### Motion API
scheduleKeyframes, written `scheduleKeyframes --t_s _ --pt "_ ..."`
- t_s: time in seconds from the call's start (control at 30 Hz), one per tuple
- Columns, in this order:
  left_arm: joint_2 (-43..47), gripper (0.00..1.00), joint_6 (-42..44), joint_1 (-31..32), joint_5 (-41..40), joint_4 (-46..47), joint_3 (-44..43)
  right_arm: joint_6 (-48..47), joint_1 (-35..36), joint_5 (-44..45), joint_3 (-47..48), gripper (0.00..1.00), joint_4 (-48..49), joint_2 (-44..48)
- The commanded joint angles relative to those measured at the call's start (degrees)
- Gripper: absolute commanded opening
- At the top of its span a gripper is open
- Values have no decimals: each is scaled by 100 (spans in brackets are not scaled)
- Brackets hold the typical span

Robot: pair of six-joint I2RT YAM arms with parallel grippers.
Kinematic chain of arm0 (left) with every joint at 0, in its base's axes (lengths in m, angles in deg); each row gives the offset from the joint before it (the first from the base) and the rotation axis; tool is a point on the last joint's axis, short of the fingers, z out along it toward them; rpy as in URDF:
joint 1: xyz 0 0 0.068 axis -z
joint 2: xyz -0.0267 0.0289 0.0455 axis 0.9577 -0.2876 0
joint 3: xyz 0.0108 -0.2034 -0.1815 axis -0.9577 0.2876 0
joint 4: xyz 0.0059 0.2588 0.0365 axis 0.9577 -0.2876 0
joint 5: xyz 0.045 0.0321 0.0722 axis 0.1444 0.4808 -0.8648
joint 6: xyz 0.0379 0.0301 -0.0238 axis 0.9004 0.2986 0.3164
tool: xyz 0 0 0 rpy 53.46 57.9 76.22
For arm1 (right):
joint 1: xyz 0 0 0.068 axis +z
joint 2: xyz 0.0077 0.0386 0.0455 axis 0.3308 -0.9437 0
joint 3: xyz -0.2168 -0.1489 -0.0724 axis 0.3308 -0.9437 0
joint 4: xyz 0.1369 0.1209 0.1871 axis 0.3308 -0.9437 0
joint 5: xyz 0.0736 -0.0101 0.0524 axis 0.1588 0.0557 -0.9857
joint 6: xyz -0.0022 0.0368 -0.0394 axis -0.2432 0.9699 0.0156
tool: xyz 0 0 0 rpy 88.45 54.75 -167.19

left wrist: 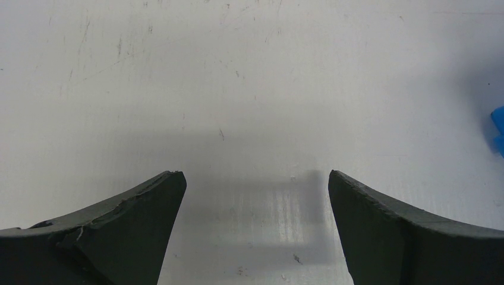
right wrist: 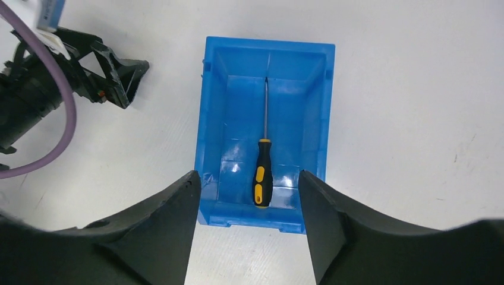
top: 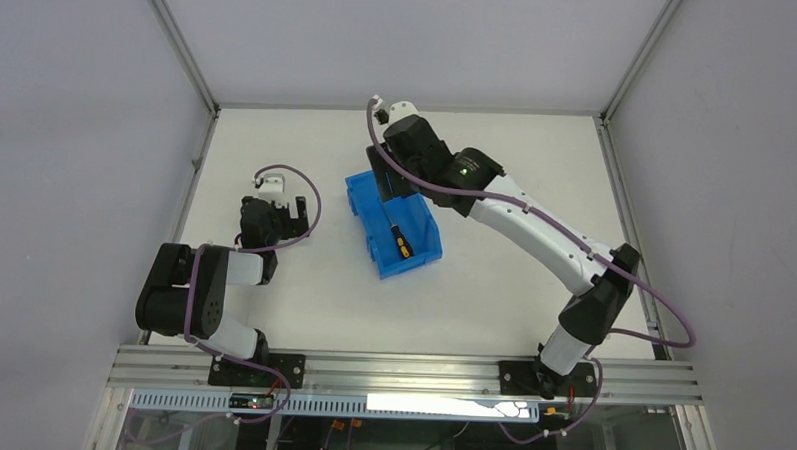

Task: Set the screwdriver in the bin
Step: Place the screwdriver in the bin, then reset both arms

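The screwdriver (top: 399,241), black and yellow handle with a thin dark shaft, lies flat inside the blue bin (top: 422,226) near the table's middle. In the right wrist view the screwdriver (right wrist: 263,178) lies along the bin's floor, handle at the near end of the bin (right wrist: 213,136). My right gripper (top: 385,181) is open and empty, raised over the bin's far end; in its own view the right gripper (right wrist: 249,181) frames the bin's near wall. My left gripper (top: 287,215) is open and empty over bare table left of the bin; it shows open in its own view (left wrist: 257,178).
A sliver of the bin (left wrist: 498,124) shows at the right edge of the left wrist view. The left arm's wrist and purple cable (right wrist: 53,89) show left of the bin in the right wrist view. Metal frame posts border the white table (top: 532,310).
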Motion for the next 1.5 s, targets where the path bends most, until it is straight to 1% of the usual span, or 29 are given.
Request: scheduleKeyframes --t_s 0.0,0.03,0.07,0.1,0.13,0.27,0.43,0.67,0.83,1.07,1.33,1.47 --pt "41 100 -50 -73 71 156 -111 -350 28 138 522 68 -247 410" --pt "39 100 -46 -73 73 153 -111 -376 29 182 580 73 -285 430" --pt "39 100 -43 -72 78 157 -111 -422 23 233 646 82 -317 453" --pt "43 100 -43 -74 70 157 -113 -449 25 290 696 96 -345 472" --pt "39 100 -44 -71 77 159 -111 -495 25 340 760 99 -373 490" --pt "43 100 -45 -75 78 156 -111 -712 -38 509 998 99 -487 528" --pt "39 100 -46 -77 77 161 -113 -923 -175 428 1143 99 -518 588" --pt "41 100 -51 -75 73 158 -112 -1082 -768 146 1278 99 -599 591" --pt "44 100 -43 -70 72 152 -112 -1166 -1514 -56 1357 99 -741 580" --pt "39 100 -50 -70 76 157 -116 -1249 -2768 -520 1289 99 -797 665" --pt "43 100 -48 -73 71 156 -111 -1106 -4278 -1342 1073 99 -804 986" --pt "42 100 -43 -75 73 154 -111 -1063 -4804 -1506 995 99 -858 1073"
